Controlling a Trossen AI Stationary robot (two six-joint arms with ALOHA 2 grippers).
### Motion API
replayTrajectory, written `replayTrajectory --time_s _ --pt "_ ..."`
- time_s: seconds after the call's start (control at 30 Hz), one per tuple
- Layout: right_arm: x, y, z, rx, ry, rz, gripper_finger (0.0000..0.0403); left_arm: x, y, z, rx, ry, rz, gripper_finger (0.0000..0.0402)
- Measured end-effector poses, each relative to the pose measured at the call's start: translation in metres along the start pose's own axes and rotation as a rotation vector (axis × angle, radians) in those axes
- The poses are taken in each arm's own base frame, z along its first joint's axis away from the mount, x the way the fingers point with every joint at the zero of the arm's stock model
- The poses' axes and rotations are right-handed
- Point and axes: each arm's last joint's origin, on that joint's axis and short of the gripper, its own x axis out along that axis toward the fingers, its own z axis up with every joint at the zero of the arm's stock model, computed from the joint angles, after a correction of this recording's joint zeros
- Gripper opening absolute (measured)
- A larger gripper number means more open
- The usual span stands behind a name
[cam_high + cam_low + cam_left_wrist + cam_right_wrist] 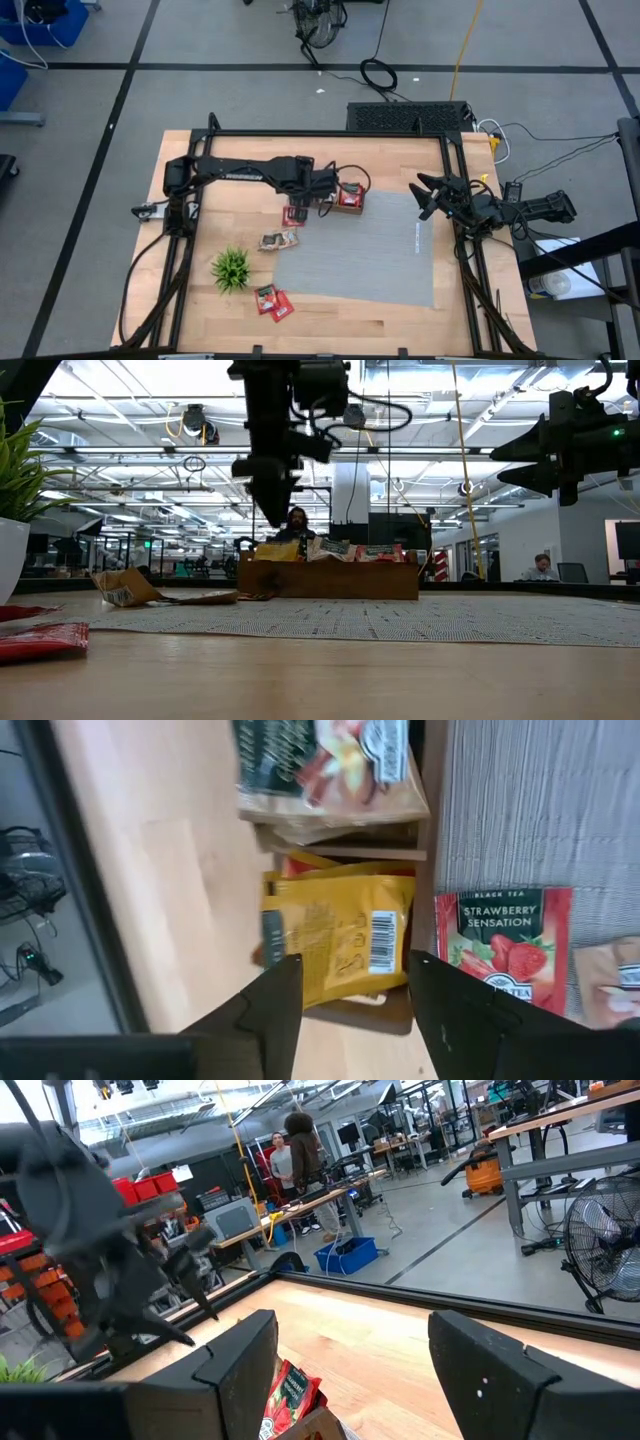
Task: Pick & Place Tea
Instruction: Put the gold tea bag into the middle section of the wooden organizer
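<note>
A wooden tray (350, 200) stands at the grey mat's far left corner and holds several tea packets. My left gripper (350, 1005) is open and points down, just above the tray's left end (262, 572). Its fingers stand either side of a yellow packet (340, 940) lying in a tray compartment and touch nothing. A red strawberry packet (505, 945) lies beside the tray on the mat. Loose on the table are a grey-brown packet (278, 240) and two red packets (272, 300). My right gripper (425, 195) is open, raised above the mat's right side.
A small green plant (231, 268) in a white pot stands near the table's left near corner. The grey mat (370, 255) covers the middle and right of the table. A black frame (320, 133) runs along the table's far, left and right edges. People show in the room beyond.
</note>
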Motion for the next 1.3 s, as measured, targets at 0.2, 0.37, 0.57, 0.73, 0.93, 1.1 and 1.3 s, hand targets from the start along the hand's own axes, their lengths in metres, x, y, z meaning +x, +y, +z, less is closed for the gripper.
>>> replayTrajectory --time_s 0.2,0.37,0.57,0.73,0.93,1.1,1.3 --pt "0.0 0.0 0.0 0.0 0.0 0.0 0.0242 -0.032 0.004 0.005 -0.065 -0.011 -0.012 0.0184" --pt "0.0 0.0 0.0 0.0 0.0 0.0 0.0242 -0.056 0.003 0.004 -0.17 -0.007 -0.131 0.0184" --pt "0.0 0.0 0.0 0.0 0.0 0.0 0.0242 -0.082 -0.004 0.003 -0.354 0.017 -0.309 0.0184" --pt "0.0 0.0 0.0 0.0 0.0 0.001 0.0242 -0.097 -0.018 0.003 -0.497 0.067 -0.46 0.0184" --pt "0.0 0.0 0.0 0.0 0.0 0.0 0.0242 -0.107 -0.042 0.007 -0.574 0.123 -0.629 0.0184" --pt "0.0 0.0 0.0 0.0 0.0 0.0 0.0242 -0.112 -0.057 0.008 -0.555 0.13 -0.65 0.0184" --pt "0.0 0.0 0.0 0.0 0.0 0.0 0.0242 -0.108 -0.059 0.008 -0.542 0.13 -0.575 0.0184"
